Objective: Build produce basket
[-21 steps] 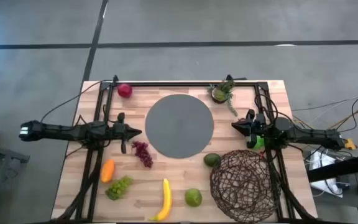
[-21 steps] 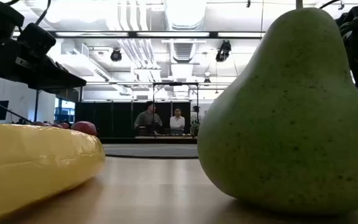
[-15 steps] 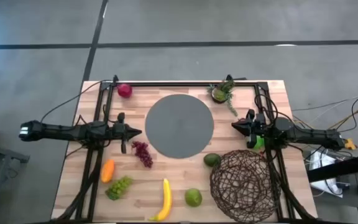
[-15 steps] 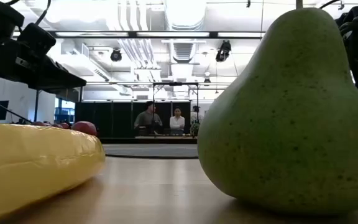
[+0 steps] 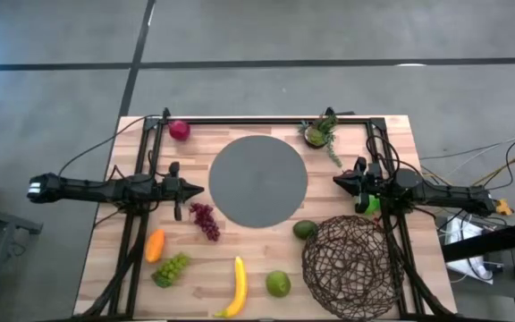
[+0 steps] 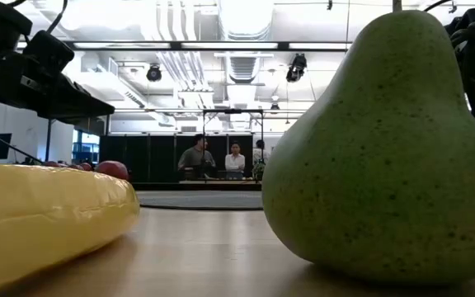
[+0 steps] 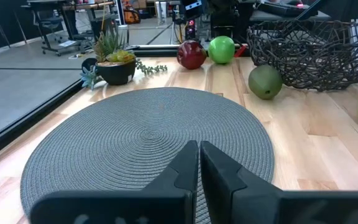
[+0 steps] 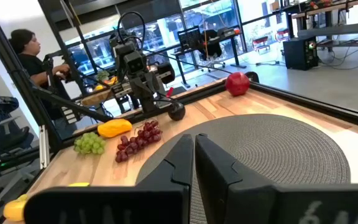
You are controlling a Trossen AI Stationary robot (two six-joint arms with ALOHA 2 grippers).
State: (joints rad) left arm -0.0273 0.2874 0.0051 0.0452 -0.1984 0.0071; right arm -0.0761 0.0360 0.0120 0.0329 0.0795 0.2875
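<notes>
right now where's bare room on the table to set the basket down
The grey mat in the middle lies bare, between the left gripper and right gripper. Bare wood also runs between the red apple and the plant. The near edge is crowded: banana, pear, grapes, basket.

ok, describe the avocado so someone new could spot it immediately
Start at the grey round mat in the table's middle, then go to the wire basket at the near right corner. The avocado lies between them, just off the basket's rim. It is darker and duller green than the pear nearby.
</notes>
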